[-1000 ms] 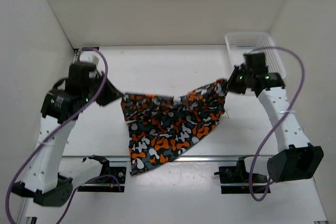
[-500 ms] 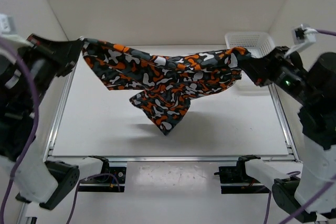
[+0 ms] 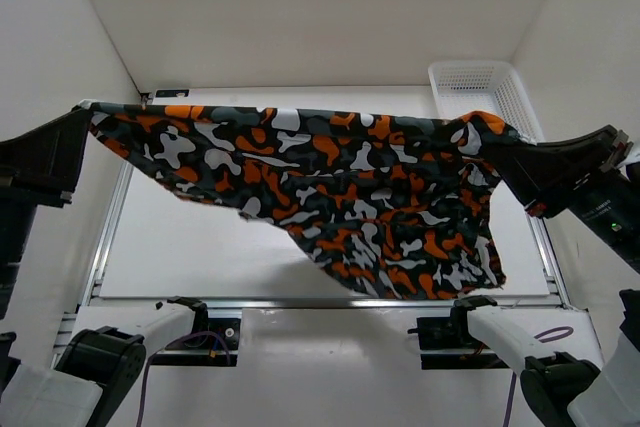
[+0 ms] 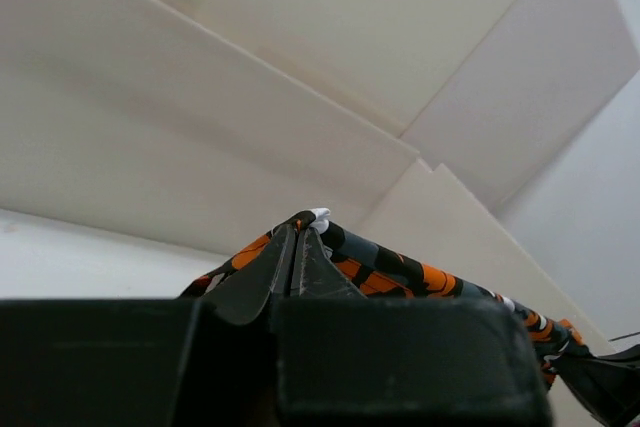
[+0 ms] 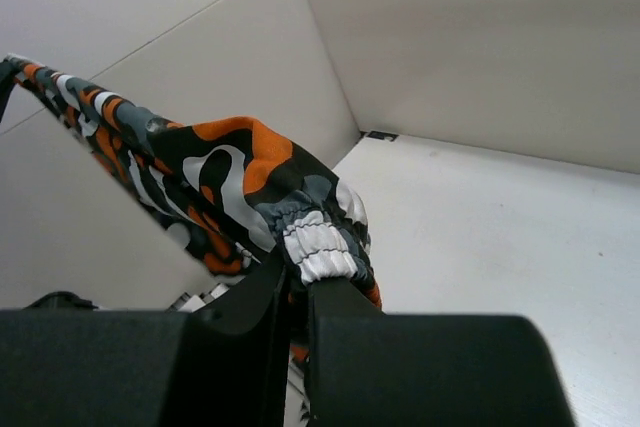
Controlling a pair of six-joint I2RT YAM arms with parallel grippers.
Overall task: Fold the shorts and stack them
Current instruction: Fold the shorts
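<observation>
Left gripper (image 3: 82, 123) and right gripper (image 3: 512, 162), each clamped shut on an upper corner, hold the shorts (image 3: 340, 187) stretched wide, high above the table (image 3: 190, 247). Lowering both ends level, cloth taut, should lay them flat for folding.

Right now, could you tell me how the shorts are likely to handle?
Probably floppy: the shorts sag between the left gripper and right gripper. Likely light: two pinched corners carry them. They may crumple on landing, one side hanging lower.
</observation>
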